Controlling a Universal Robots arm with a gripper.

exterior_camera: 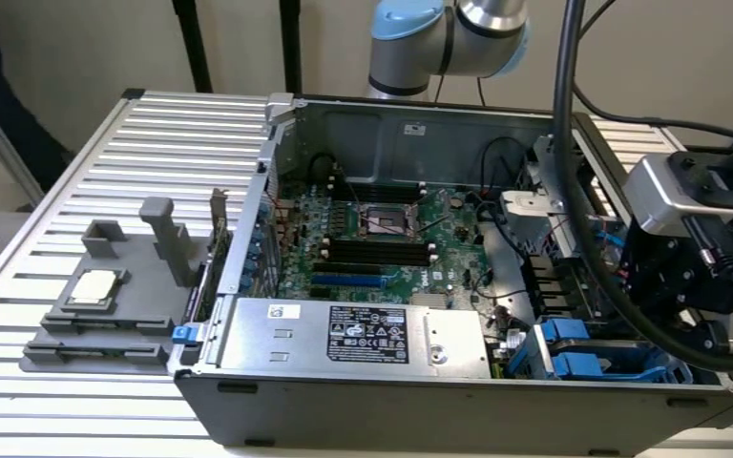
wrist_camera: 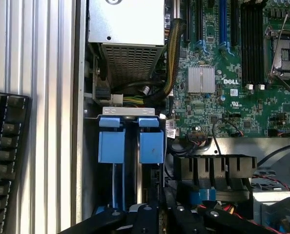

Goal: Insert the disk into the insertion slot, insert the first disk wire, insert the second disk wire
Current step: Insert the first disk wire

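Standing on a ribbed aluminium table (exterior_camera: 188, 124), the open dark-grey computer case (exterior_camera: 469, 410) holds a silver metal box with a black label (exterior_camera: 354, 334) against its front wall; this box is the reference for all positions. Just beside the box, toward the exterior view's right, sits the insertion slot (exterior_camera: 571, 351), a grey-blue drive cage with blue plastic tabs (wrist_camera: 151, 144). The black gripper (exterior_camera: 704, 339) hangs over the cage on the side away from the box; in the wrist view the gripper (wrist_camera: 159, 214) points at the tabs. It is nearly closed, but whether it holds anything cannot be told. Whether the blue plastic in the cage belongs to the disk cannot be told. Behind the box lies a green motherboard (exterior_camera: 380, 239).
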